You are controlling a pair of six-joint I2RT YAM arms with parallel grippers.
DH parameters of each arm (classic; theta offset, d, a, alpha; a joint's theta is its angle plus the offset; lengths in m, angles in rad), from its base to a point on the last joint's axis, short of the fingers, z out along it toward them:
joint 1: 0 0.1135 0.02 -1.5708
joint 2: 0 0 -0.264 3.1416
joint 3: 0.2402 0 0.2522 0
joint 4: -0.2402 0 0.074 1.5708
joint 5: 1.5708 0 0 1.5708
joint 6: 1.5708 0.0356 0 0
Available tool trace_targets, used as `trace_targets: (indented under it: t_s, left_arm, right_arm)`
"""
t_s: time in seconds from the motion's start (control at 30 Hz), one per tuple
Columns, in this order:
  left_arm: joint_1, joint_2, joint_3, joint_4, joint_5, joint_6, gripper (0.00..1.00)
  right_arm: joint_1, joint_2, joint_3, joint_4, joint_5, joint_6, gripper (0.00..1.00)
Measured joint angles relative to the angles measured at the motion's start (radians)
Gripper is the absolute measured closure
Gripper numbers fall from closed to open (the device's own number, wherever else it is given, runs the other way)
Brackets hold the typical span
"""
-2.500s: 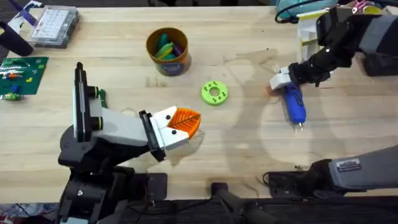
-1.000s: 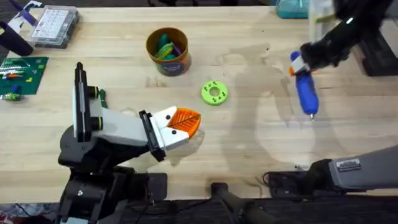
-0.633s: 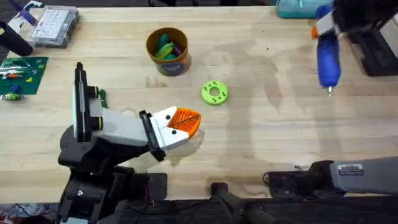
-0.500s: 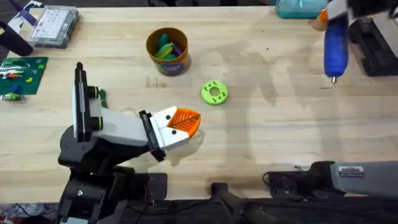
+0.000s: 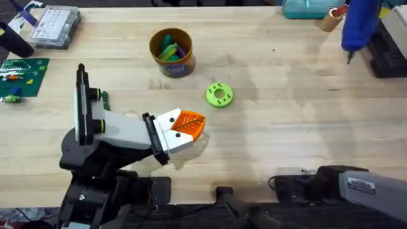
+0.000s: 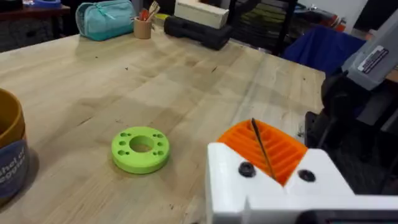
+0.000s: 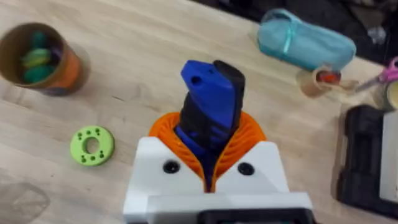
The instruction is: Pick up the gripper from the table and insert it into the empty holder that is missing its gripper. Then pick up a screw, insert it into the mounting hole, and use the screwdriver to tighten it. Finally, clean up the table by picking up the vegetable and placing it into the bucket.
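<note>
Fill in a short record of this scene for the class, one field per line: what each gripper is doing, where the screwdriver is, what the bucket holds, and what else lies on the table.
left gripper: shut, empty, low over the table
right gripper: shut on the screwdriver
screwdriver: blue, lifted clear of the table at the far right, bit pointing down
bucket: upright, far left of centre, holding colourful toy pieces
green disc: flat on the table between the bucket and the left gripper
far edge: teal pouch, small cup of tools
</note>
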Motion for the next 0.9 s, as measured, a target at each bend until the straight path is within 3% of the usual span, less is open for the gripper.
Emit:
trace_targets:
  t_s: [0.23,0.57,0.9]
  left_arm:
    - [0.000,0.000,0.000,0.000,0.000,0.000,0.994]
    - [0.000,0.000,0.000,0.000,0.000,0.000,0.994]
    - [0.000,0.000,0.000,0.000,0.000,0.000,0.994]
  right_arm:
    - [0.040,-0.073,0.002,0.080,-0.091,0.020,0.974]
    - [0.108,-0.082,0.005,0.277,-0.287,0.068,0.974]
    - [0.299,-0.082,0.006,0.386,-0.430,0.095,0.974]
